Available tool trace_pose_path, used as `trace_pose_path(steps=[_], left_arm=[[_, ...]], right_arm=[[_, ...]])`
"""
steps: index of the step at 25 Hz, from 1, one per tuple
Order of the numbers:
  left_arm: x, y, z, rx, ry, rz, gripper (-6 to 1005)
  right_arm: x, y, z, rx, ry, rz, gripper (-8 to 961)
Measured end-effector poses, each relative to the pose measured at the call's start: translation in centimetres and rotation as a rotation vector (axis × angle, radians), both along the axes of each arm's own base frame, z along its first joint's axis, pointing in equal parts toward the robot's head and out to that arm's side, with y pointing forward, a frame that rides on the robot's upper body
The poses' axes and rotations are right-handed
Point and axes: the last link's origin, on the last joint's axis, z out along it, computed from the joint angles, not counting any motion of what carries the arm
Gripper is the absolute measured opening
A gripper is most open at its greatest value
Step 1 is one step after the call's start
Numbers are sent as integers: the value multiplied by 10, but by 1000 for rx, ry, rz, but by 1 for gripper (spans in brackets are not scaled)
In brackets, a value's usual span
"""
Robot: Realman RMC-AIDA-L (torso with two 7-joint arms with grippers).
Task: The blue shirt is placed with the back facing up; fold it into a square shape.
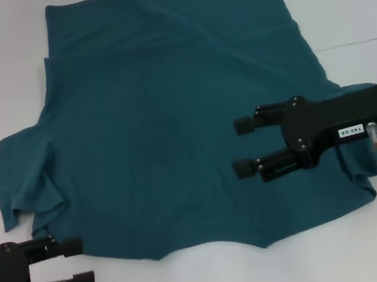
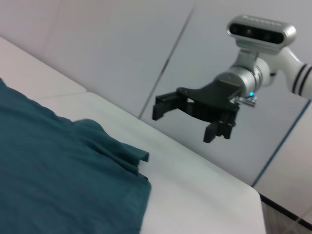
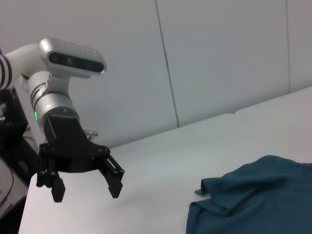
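The blue shirt (image 1: 171, 122) is lying spread out flat on the white table (image 1: 352, 3), hem at the far side, collar edge nearest the robot, one short sleeve sticking out toward the robot's left. The right gripper (image 1: 244, 147) is hovering above the shirt's near right part, fingers apart and pointing toward the robot's left, nothing between them; shirt fabric is lying under and all around the fingertips, and whether they are touching the cloth cannot be told from the head view. The left wrist view is showing the same right gripper (image 2: 187, 119) up in the air above the table edge, fingers spread, clear of the cloth, with the shirt's right sleeve (image 2: 117, 148) lying slightly bunched below and to the side of it. The left gripper (image 1: 76, 265) is sitting off the shirt near the robot's front left, fingers apart and empty, tips pointing toward the shirt's near edge; the cloth is lying just beyond and above its fingertips, not touching them. The right wrist view is showing the left gripper (image 3: 85, 187) open over bare table, with the left sleeve (image 3: 234, 195) bunched slightly, well apart from its fingers.
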Motion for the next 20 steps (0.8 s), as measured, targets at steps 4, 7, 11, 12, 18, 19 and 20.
trace_pose_path(steps=[4,7,11,12,18,19,20], left_arm=[[-4,4,7,32,-6,66,848],[-9,9,16,59,7,159,848],[-18,14,24,97,43,282,848],[-22,17,24,117,56,325,848],[-45,33,19,214,151,496,847],[-47,35,17,221,165,507,847],[-49,38,14,229,190,524,847]], right_arm=[[-2,2,0,-17,10,-43,934],[-4,5,3,-28,14,-72,933],[-10,9,8,-36,8,-95,933],[-11,10,9,-34,5,-97,933],[-19,18,10,-14,0,-93,932],[-20,19,9,-9,-1,-93,932],[-21,20,9,-6,-1,-92,931]])
